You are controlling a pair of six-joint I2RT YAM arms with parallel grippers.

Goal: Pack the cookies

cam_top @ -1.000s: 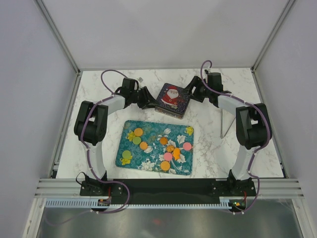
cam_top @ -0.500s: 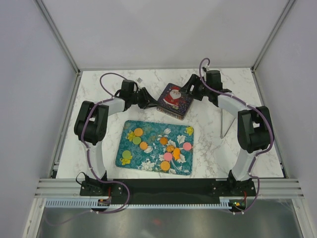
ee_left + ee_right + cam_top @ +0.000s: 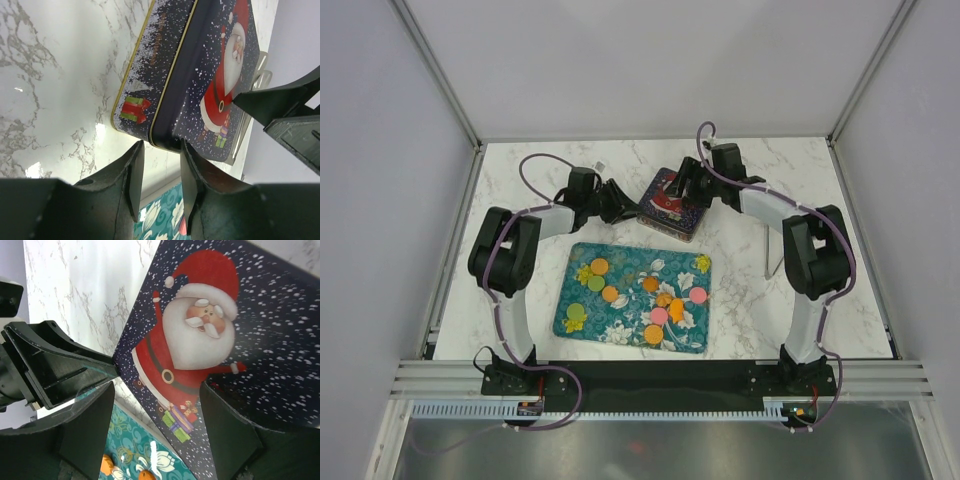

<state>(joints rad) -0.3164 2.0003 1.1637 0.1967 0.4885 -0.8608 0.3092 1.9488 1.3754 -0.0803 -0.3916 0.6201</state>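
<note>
The cookies (image 3: 659, 300) are small orange, pink and green discs and yellow flowers, spread on a teal flowered tray (image 3: 582, 330) at mid table. Behind the tray stands a dark blue Santa tin (image 3: 669, 203) with its lid on. My left gripper (image 3: 626, 207) is open at the tin's left corner. In the left wrist view the corner (image 3: 165, 142) sits right at the fingertips of the left gripper (image 3: 160, 155). My right gripper (image 3: 686, 186) is open wide, just above the Santa lid (image 3: 200, 335); it is empty (image 3: 157, 390).
Thin metal tongs lie at the right of the tin. The tray's near edge lies close to the arm bases. White marble table (image 3: 520, 170) runs to the enclosure walls on both sides and behind.
My right arm has swung left, bringing its gripper from the tin's right side to over the lid. The left gripper stays at the tin's left corner.
</note>
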